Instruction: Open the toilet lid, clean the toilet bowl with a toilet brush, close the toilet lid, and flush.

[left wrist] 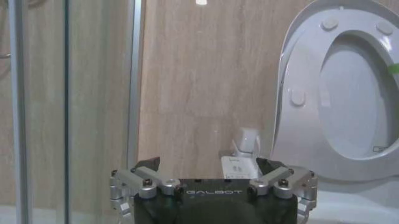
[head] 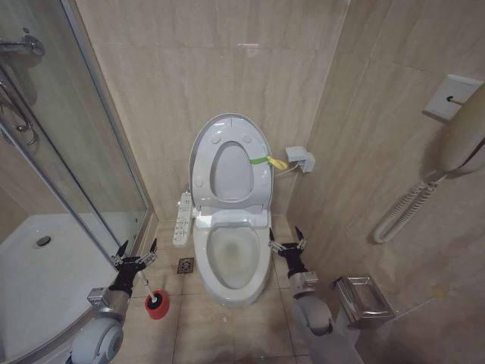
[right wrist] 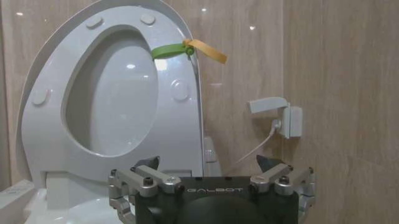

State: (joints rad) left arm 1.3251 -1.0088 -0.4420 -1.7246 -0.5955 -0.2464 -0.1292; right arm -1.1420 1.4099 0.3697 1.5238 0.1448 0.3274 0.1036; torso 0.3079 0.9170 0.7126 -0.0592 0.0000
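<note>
Against wall, toilet lid [head: 229, 155] upright

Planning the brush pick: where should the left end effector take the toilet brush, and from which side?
Grip the thin white handle of the toilet brush, which sticks up out of the round red holder on the floor left of the toilet bowl. Probably come from above: the handle is the one part standing clear of the cup. The left end effector hangs open just behind it; the right end effector is open beside the bowl.

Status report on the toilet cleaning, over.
Left gripper open, empty, above toilet brush. Right gripper open beside toilet bowl. Toilet lid up. Nothing obstructing.
</note>
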